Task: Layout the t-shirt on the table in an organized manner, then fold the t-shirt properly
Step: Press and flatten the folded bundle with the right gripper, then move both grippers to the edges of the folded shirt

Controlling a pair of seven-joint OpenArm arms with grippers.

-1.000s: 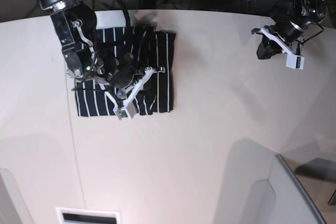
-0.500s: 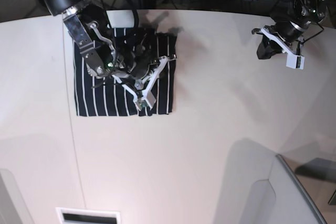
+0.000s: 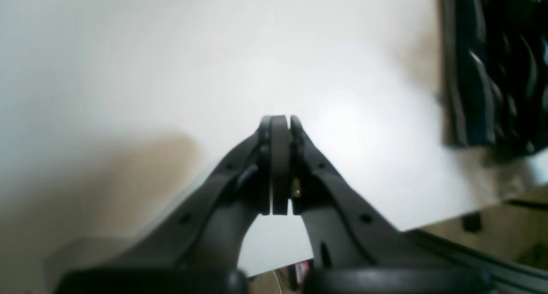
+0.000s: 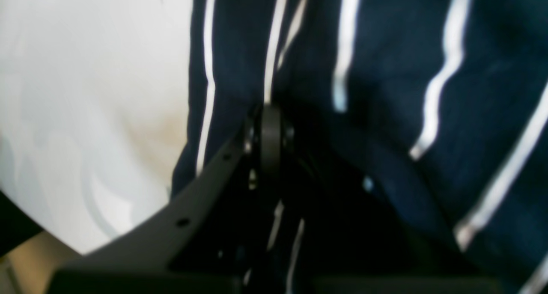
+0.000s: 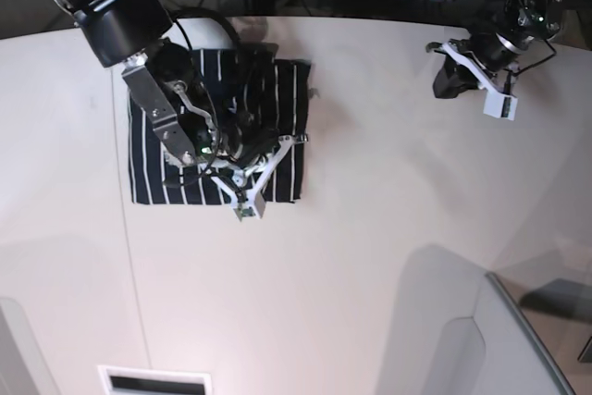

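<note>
**Folded t-shirt, both end effectors closed**

On the desk (image 5: 351, 256), far-left area, the striped t-shirt (image 5: 277, 90) lies folded. Right end effector (image 4: 270, 114) pressed together over it; whether it pinches cloth cannot be told. Left end effector (image 3: 279, 127) pressed together, empty, well apart.

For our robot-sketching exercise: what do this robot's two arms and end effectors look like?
Both arms are black, with white angular brackets near the wrists. The right arm has a bulky cylindrical segment, looping black cables and a small green light. The left end effector has dark, curved fingers with small holes; so does the right end effector.
</note>
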